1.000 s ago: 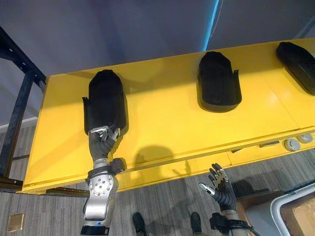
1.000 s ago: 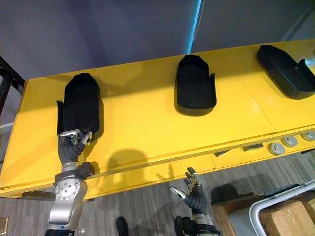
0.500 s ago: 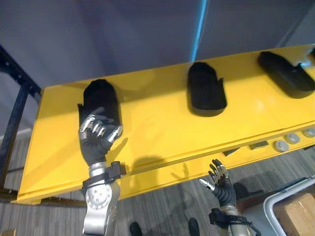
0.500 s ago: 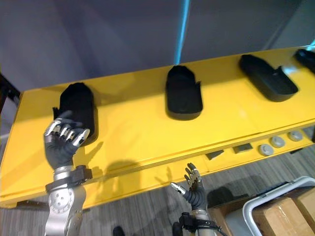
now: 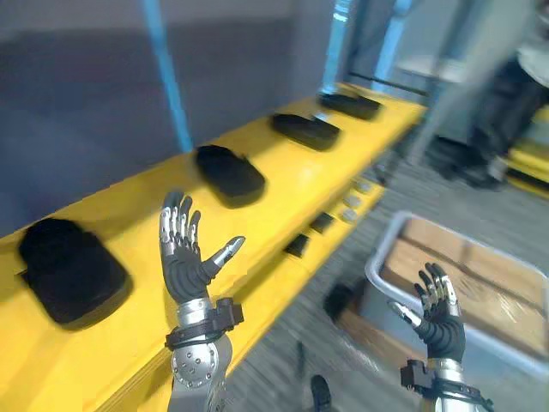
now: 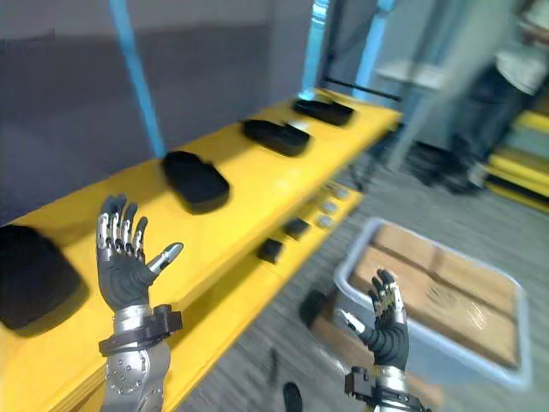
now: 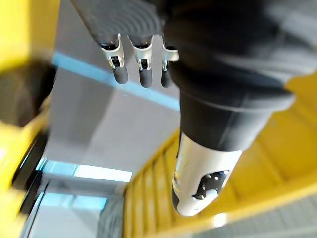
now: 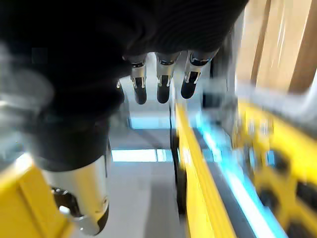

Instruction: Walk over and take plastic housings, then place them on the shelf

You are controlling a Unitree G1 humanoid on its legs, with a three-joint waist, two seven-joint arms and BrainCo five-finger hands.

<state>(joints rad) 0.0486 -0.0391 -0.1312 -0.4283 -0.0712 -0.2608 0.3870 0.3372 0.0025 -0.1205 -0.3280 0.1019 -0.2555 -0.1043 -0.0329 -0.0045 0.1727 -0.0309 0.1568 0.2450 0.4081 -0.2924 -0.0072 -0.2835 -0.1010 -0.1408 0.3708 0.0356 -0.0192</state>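
Several black plastic housings lie in a row on the yellow shelf (image 5: 146, 257). The nearest housing (image 5: 70, 268) sits at the left end, another housing (image 5: 227, 174) further along, and more housings (image 5: 306, 130) beyond. My left hand (image 5: 184, 257) is raised above the shelf's front edge, open with fingers straight and spread, holding nothing, clear of the nearest housing. My right hand (image 5: 439, 311) hangs lower to the right, open and empty, in front of a grey bin.
A grey-rimmed bin (image 5: 455, 283) with a cardboard box inside stands on the floor at the right. A person (image 5: 506, 94) stands at the far right. Small round parts (image 5: 347, 202) lie on the lower ledge of the shelf unit. Blue posts (image 5: 167, 69) rise behind the shelf.
My left hand has let go of the nearest housing, opened and lifted away from it. The camera has swung to the right, bringing the bin and the person into view.
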